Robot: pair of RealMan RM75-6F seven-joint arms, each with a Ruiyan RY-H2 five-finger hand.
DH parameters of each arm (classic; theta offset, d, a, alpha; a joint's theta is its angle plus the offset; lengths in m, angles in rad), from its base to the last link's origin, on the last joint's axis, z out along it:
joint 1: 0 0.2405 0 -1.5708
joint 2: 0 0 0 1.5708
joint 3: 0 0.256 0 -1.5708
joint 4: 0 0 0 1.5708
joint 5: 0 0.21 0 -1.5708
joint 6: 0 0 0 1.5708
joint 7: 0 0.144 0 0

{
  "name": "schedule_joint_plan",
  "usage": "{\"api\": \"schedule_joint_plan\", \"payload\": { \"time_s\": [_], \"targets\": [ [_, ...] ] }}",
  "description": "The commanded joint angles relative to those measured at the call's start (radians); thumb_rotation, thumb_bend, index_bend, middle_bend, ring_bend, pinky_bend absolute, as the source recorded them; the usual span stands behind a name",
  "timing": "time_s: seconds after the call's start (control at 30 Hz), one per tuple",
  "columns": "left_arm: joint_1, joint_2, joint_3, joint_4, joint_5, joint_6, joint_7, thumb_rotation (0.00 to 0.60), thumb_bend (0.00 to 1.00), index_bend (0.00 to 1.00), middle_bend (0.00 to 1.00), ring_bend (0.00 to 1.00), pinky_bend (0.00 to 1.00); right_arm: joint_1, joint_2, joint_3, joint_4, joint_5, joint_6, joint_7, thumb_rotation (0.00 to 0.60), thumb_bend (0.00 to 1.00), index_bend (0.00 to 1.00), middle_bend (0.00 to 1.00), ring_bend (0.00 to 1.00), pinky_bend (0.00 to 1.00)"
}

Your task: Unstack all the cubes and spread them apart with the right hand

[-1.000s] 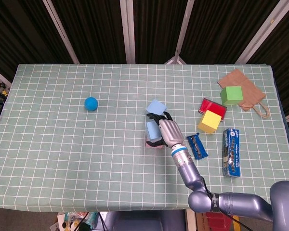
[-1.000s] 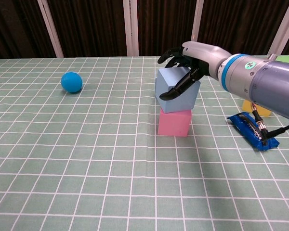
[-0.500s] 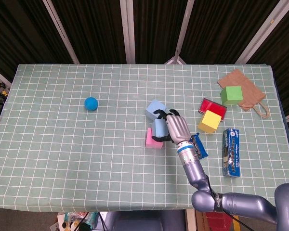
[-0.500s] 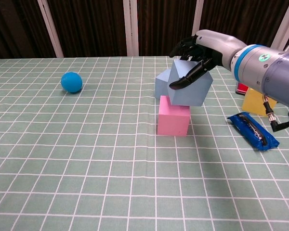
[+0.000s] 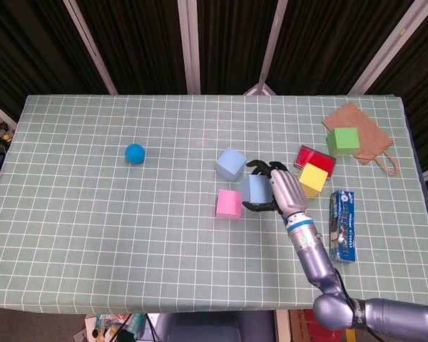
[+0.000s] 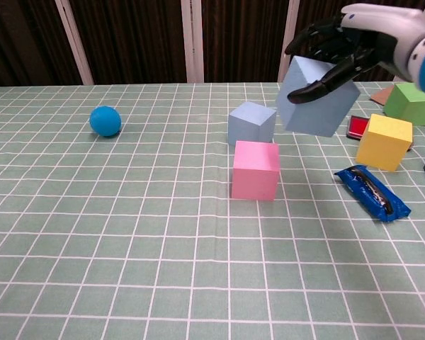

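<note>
While aloft: right hand (image 6: 354, 39) grips blue cube (image 6: 316, 97), tilted (clear of pink cube (image 6: 256, 169)).
Placement: level it, set well apart.

silver-backed hand (image 5: 285, 193), black fingers (image 6: 319, 89)

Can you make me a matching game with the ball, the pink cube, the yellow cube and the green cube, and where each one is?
Things:
1. ball
2. pink cube
3. yellow cube
4. green cube

Places:
A. on the brown paper bag
B. alone on the left side of the table
C. partly on the flat red thing
D. on the cloth, just in front of a blue cube

Pairs: 1-B, 2-D, 3-C, 4-A
</note>
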Motion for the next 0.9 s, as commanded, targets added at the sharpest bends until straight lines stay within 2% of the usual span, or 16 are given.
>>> {"api": "schedule_joint_plan", "payload": {
  "time_s": [0.03,0.23,0.37,0.57,0.73,0.9],
  "targets": [
    [0.002,0.000,0.002,-0.001,0.006,0.005,-0.002,0.600,0.25,0.16,0.00,0.00,0.00,-0.078,0.096,-0.042,-0.081,-0.060,-0.018,0.084,0.600,0.21,0.29,0.47,0.60,0.16],
    [0.006,-0.001,0.002,-0.001,0.008,0.015,-0.004,0.600,0.25,0.16,0.00,0.00,0.00,-0.155,0.155,-0.130,-0.078,-0.203,-0.043,0.180,0.600,0.21,0.29,0.47,0.60,0.16],
    [0.006,-0.001,0.000,0.000,0.005,0.014,-0.006,0.600,0.25,0.16,0.00,0.00,0.00,-0.181,0.175,-0.186,-0.044,-0.285,-0.070,0.213,0.600,0.21,0.29,0.47,0.52,0.09],
    [0.006,0.002,0.001,0.001,0.006,0.013,-0.011,0.600,0.25,0.16,0.00,0.00,0.00,-0.188,0.189,-0.216,0.043,-0.324,-0.117,0.259,0.600,0.21,0.27,0.44,0.45,0.05],
    [0.008,0.001,0.001,0.000,0.003,0.016,-0.008,0.600,0.25,0.16,0.00,0.00,0.00,-0.185,0.201,-0.228,0.110,-0.340,-0.144,0.256,0.600,0.21,0.22,0.37,0.32,0.00],
    [0.008,-0.001,0.003,-0.003,0.006,0.017,0.001,0.600,0.25,0.16,0.00,0.00,0.00,-0.183,0.213,-0.227,0.142,-0.339,-0.142,0.213,0.600,0.13,0.16,0.20,0.09,0.00]
  ]
}}
